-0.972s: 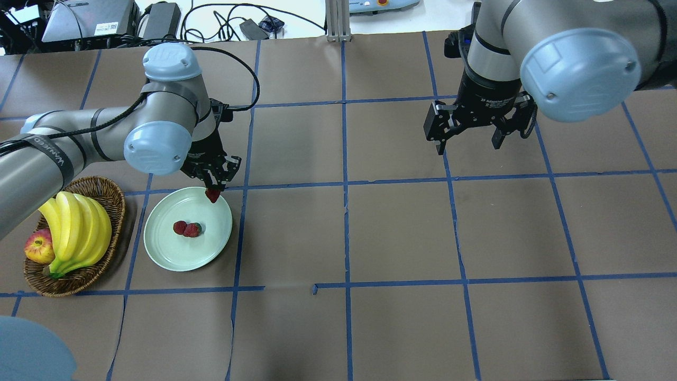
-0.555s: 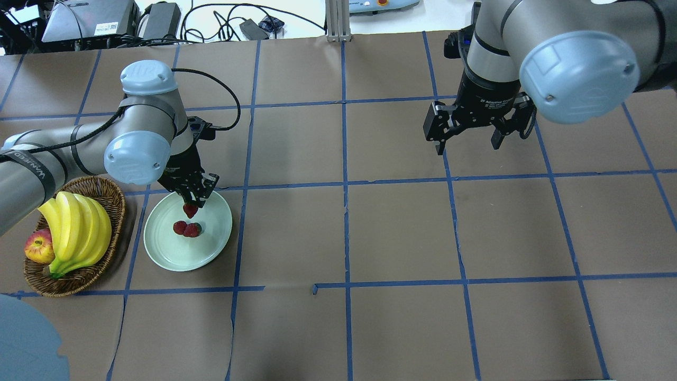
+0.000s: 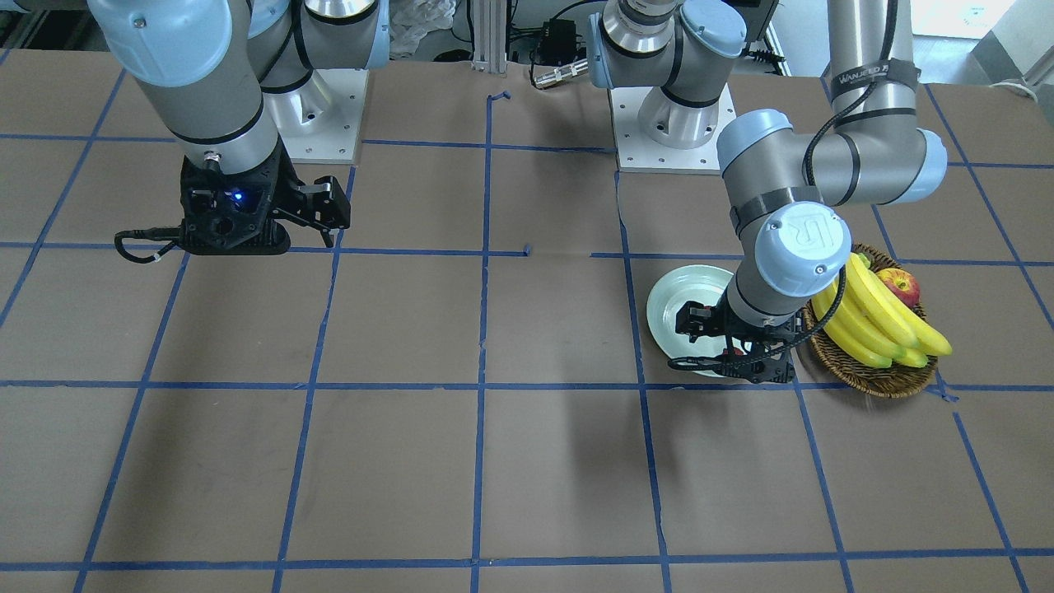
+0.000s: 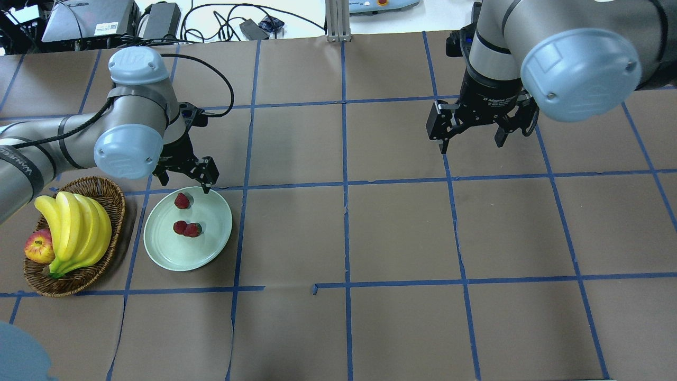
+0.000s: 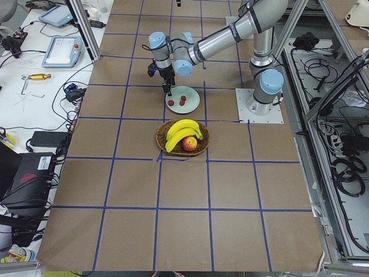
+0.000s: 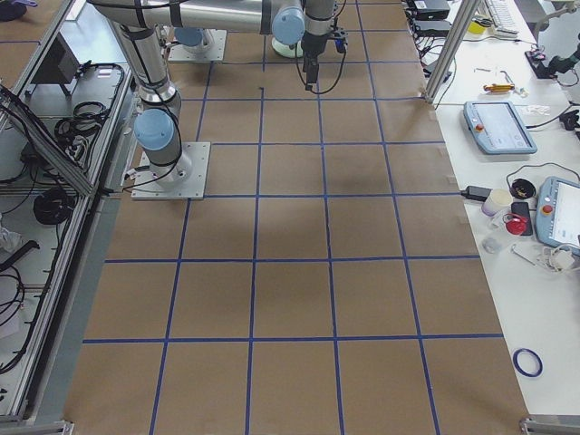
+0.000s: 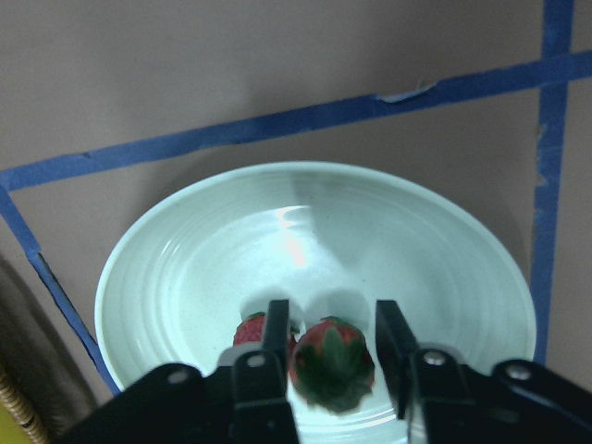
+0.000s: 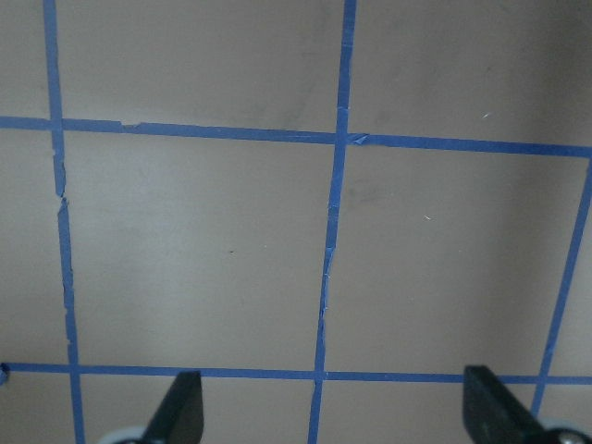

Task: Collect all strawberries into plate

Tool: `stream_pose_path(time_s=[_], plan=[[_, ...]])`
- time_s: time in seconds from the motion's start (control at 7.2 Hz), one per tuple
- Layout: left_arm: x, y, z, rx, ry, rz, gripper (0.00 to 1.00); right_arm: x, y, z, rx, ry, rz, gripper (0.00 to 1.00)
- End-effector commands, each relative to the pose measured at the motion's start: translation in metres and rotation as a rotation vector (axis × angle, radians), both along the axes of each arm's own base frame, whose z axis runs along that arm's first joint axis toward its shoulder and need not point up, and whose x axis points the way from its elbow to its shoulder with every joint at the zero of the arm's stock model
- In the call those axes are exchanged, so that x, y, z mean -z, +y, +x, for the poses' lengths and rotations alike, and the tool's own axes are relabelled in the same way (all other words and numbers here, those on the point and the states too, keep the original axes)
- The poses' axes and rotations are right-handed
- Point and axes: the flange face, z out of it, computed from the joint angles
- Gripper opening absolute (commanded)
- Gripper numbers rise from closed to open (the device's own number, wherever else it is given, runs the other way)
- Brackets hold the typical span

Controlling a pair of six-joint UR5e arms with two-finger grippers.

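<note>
Three strawberries lie on the mint-green plate: one near its far rim, two side by side in the middle. My left gripper is open just above the far-rim berry. In the left wrist view that strawberry lies between the spread fingers, on the plate, with another berry beside it. My right gripper is open and empty, high over the table's far right; its wrist view shows only paper and tape between its fingers.
A brown wicker basket with bananas and an apple stands just left of the plate. Brown paper with blue tape lines covers the table. Cables and devices lie beyond the far edge.
My left gripper carried a strawberry leftward over the plate, opened and let it go; the berry now lies on the plate's far part. The right arm has barely moved.
</note>
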Motion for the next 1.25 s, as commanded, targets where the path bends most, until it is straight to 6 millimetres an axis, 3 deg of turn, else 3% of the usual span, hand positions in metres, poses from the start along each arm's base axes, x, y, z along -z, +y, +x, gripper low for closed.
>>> stream_pose_path(time_s=[0.0, 0.28, 0.56, 0.69, 0.83, 0.97, 1.11], plan=[[-0.095, -0.016, -0.011, -0.101, 0.000, -0.203, 1.00, -0.010, 0.006, -0.006, -0.006, 0.048, -0.001, 1.00], [-0.158, 0.005, -0.031, -0.125, 0.035, -0.207, 1.00, -0.030, 0.017, 0.000, -0.001, 0.039, 0.026, 1.00], [-0.217, 0.030, -0.034, -0.128, 0.057, -0.156, 1.00, -0.079, 0.023, 0.002, -0.006, 0.041, 0.063, 1.00], [-0.221, 0.036, -0.036, -0.128, 0.070, -0.162, 1.00, -0.092, 0.024, 0.006, -0.014, 0.040, 0.049, 1.00], [-0.233, 0.041, -0.036, -0.178, 0.066, -0.212, 1.00, -0.089, 0.022, 0.007, -0.017, 0.038, 0.050, 1.00], [-0.215, 0.043, -0.046, -0.279, 0.088, -0.203, 1.00, -0.086, 0.023, 0.009, -0.019, 0.036, 0.057, 1.00], [-0.194, 0.061, -0.087, -0.312, 0.103, -0.175, 1.00, -0.087, 0.024, 0.009, -0.019, 0.036, 0.054, 1.00]])
